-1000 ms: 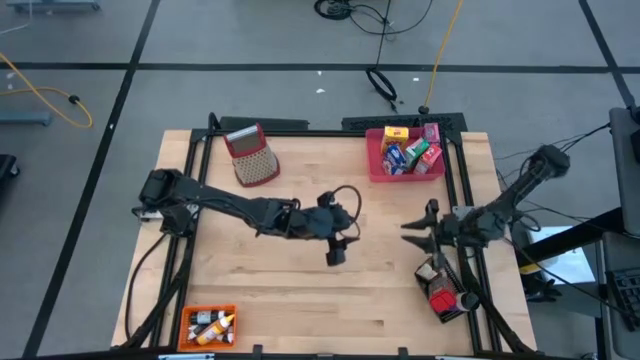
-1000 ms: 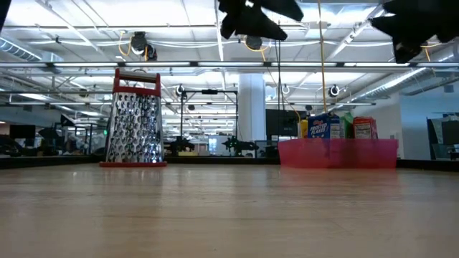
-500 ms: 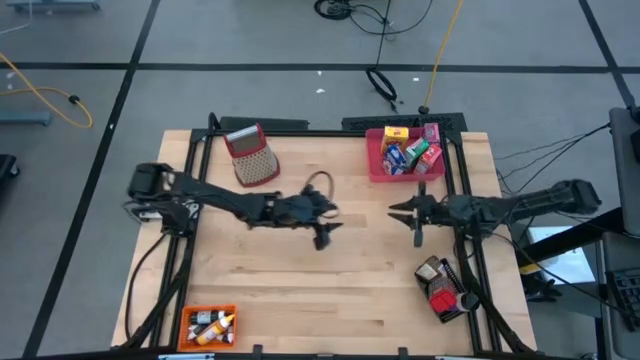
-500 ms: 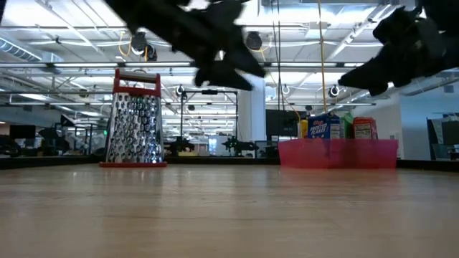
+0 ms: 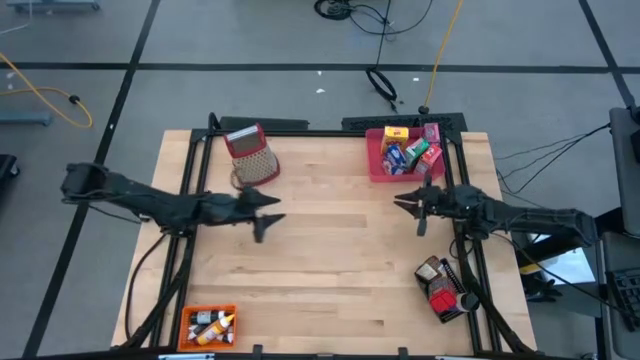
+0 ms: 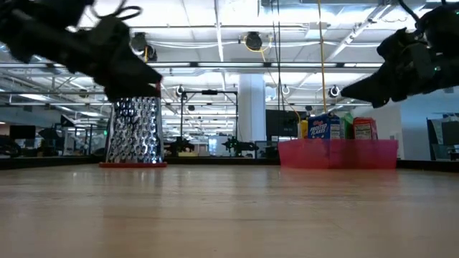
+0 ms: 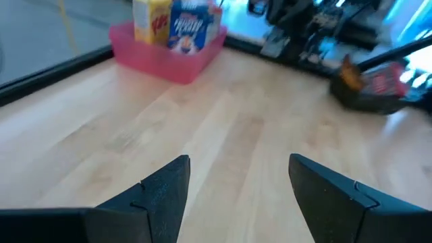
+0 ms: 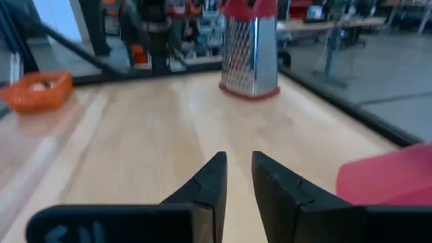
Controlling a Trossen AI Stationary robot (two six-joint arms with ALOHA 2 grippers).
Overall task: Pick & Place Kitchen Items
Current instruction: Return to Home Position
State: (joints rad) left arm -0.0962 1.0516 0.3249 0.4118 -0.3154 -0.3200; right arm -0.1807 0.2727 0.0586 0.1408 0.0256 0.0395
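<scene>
Already binned: groceries sit in three trays, both arms lifted

Seen from above, the packets [image 5: 408, 153] in blue, green and red stand packed together in the pink tray [image 5: 373, 170] at the far right corner of the counter [image 5: 340, 270], with a yellow cereal box [image 5: 398, 131] at the tray's back edge. A red item [image 5: 442, 297] lies in the black tray [image 5: 455, 312] at the near right edge. Small bottles and pale pieces [image 5: 210, 326] fill the orange tray [image 5: 186, 318] at the near left corner.

The left hand [image 7: 239, 162] hangs above the counter's left side, just in front of a red-topped metal grater [image 5: 252, 155]; its fingers are spread wide and hold nothing. The right hand [image 8: 239, 156] hangs above the right side, between the pink tray and the black one; its fingers are nearly together with only a slim gap, and hold nothing. From counter height, both arms sit well clear of the wood. The middle of the counter is bare wood.
</scene>
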